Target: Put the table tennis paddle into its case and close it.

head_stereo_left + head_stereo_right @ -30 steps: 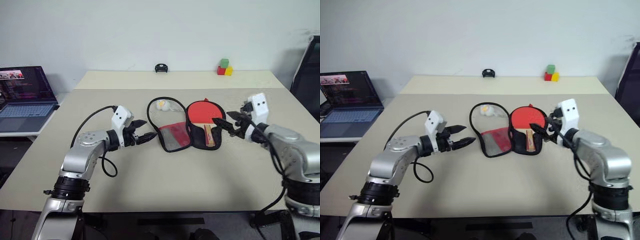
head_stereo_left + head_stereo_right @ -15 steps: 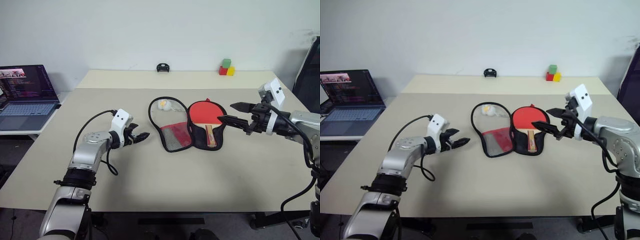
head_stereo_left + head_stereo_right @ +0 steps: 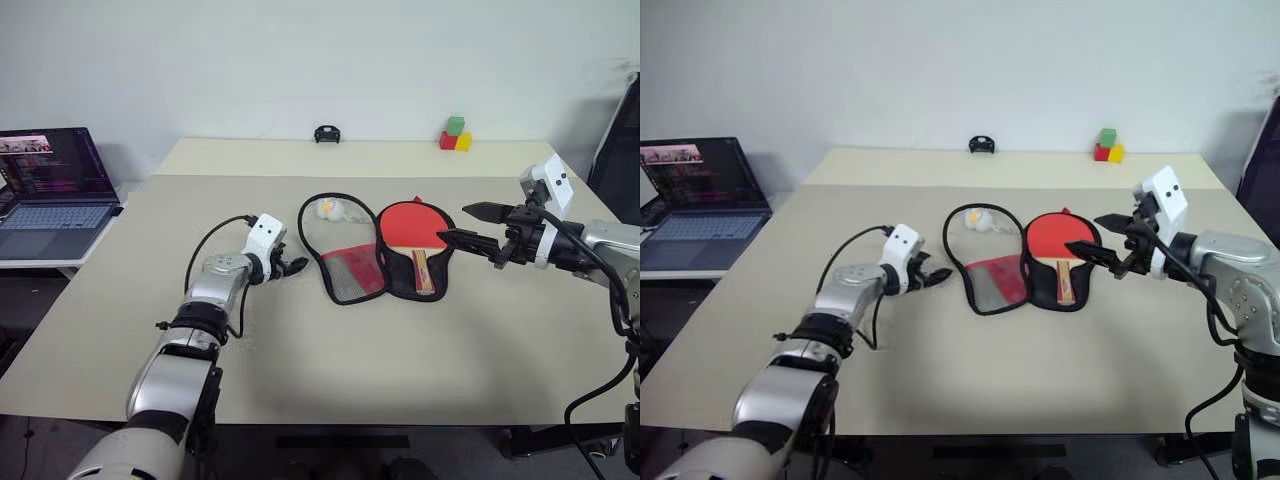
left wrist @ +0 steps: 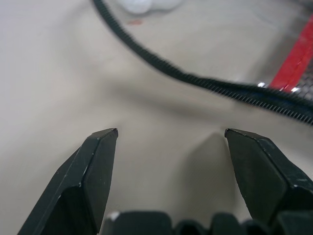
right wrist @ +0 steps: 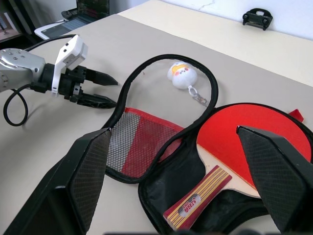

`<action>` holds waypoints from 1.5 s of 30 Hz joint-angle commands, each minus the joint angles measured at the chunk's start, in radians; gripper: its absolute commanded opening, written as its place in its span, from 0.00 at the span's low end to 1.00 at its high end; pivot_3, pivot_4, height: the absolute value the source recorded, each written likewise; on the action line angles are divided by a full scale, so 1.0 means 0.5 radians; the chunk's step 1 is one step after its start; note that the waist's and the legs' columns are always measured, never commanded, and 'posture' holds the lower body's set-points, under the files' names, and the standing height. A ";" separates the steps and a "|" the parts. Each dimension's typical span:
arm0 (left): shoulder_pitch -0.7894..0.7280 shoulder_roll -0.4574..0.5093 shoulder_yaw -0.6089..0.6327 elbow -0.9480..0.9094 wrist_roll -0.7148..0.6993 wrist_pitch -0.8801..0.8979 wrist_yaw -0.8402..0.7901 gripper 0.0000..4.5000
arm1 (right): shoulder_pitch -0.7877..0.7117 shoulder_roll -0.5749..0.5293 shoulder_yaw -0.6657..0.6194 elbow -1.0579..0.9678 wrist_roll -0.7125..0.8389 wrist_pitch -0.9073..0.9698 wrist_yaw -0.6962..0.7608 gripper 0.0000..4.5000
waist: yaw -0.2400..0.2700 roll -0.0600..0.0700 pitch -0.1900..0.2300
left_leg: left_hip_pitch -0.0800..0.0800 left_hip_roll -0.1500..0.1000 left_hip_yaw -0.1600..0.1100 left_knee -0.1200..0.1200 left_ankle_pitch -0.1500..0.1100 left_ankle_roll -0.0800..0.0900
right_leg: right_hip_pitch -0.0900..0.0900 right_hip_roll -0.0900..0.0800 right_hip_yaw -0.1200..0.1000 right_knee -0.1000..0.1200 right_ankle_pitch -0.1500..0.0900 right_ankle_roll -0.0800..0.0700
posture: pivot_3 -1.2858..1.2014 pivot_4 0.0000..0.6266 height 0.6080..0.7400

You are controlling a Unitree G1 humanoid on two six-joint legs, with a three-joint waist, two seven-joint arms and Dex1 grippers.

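Tabletop (image 3: 300, 380): beige. Case (image 3: 345, 255), frame centre: unzipped, spread flat, flap lying leftward. Table tennis paddle (image 3: 412, 228): resting in the case's right half. Left claw (image 3: 292, 266): released, empty, just left of the flap's rim. Right claw (image 3: 470, 224): released, raised at right. Advice: pinch the flap's piping, fold rightward over paddle, then zip.

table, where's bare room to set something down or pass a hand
The table is bare along the near edge, in front of the case. Another bare strip runs between the case and the blocks at the far edge. It is crowded mid-table: the left gripper and right gripper flank the open case.
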State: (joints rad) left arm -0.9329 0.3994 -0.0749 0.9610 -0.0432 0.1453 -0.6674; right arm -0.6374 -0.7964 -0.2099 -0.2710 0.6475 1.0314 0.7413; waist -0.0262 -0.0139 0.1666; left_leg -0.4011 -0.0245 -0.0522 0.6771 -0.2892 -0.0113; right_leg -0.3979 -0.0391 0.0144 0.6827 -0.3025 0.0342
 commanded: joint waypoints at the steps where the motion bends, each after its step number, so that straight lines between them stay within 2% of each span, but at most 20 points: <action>1: -0.067 0.012 0.035 0.044 0.022 -0.074 -0.004 0.85 | -0.013 -0.038 -0.029 -0.033 0.012 -0.048 0.007 1.00 | -0.002 0.000 0.000 | 0.000 0.000 0.000 0.000 0.000 0.000 | 0.000 0.000 0.000 0.000 0.000 0.000 | 0.52 0.24 1.00; 9: -0.083 0.008 0.042 0.087 0.032 -0.104 -0.009 0.85 | -0.013 -0.039 -0.028 -0.032 0.014 -0.050 0.006 1.00 | 0.000 0.000 0.000 | 0.000 0.000 0.000 0.000 0.000 0.000 | -0.001 0.000 0.000 0.001 0.000 0.000 | 0.52 0.24 1.00; 11: -0.309 -0.210 0.050 0.175 -0.023 -0.158 -0.057 0.85 | 0.036 -0.073 -0.139 -0.085 0.039 -0.015 -0.027 1.00 | 0.012 -0.002 0.001 | 0.000 0.000 0.000 0.000 0.000 0.000 | -0.001 0.000 0.000 0.001 0.000 0.000 | 0.52 0.24 1.00; 13: -0.437 -0.320 0.059 0.268 -0.028 -0.200 -0.085 0.85 | 0.058 -0.092 -0.193 -0.113 0.062 0.002 -0.053 1.00 | 0.069 -0.004 0.002 | -0.004 -0.001 -0.002 0.005 0.000 0.000 | -0.002 0.000 -0.004 0.001 0.000 0.001 | 0.52 0.24 1.00; 16: -0.492 -0.360 0.076 0.380 0.006 -0.247 -0.111 0.85 | 0.070 -0.098 -0.212 -0.142 0.088 0.014 -0.077 1.00 | 0.083 -0.004 0.001 | -0.016 -0.005 -0.001 0.008 0.001 -0.001 | -0.012 -0.001 -0.003 0.001 0.003 0.005 | 0.52 0.24 1.00; 20: -0.530 -0.401 0.101 0.446 0.006 -0.280 -0.118 0.85 | 0.111 -0.111 -0.244 -0.177 0.127 0.023 -0.104 1.00 | 0.035 -0.004 0.001 | -0.015 -0.002 0.007 0.004 0.003 -0.006 | -0.017 -0.001 0.001 0.000 0.003 0.005 | 0.52 0.24 1.00; 29: -0.608 -0.557 0.114 0.526 0.027 -0.321 -0.070 0.85 | 0.178 -0.135 -0.300 -0.227 0.177 0.048 -0.167 1.00 | 0.051 -0.004 0.001 | -0.015 -0.003 0.006 0.007 0.003 -0.005 | -0.017 0.000 0.002 0.007 0.003 0.005 | 0.52 0.24 1.00; 45: -0.826 -0.873 0.192 0.660 0.054 -0.373 0.130 0.85 | 0.448 -0.251 -0.643 -0.398 0.314 0.211 -0.303 1.00 | 0.049 -0.005 0.002 | -0.012 -0.004 0.011 0.007 0.000 0.002 | -0.018 0.000 0.003 0.014 0.003 0.005 | 0.52 0.24 1.00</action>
State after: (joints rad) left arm -1.3076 -0.0330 0.0088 1.2970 -0.0232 -0.0131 -0.6216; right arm -0.4097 -0.9032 -0.4906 -0.4319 0.7805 1.1357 0.6028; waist -0.0017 -0.0164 0.1675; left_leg -0.4063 -0.0264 -0.0464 0.6808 -0.2890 -0.0102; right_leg -0.4067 -0.0393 0.0161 0.6906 -0.3011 0.0365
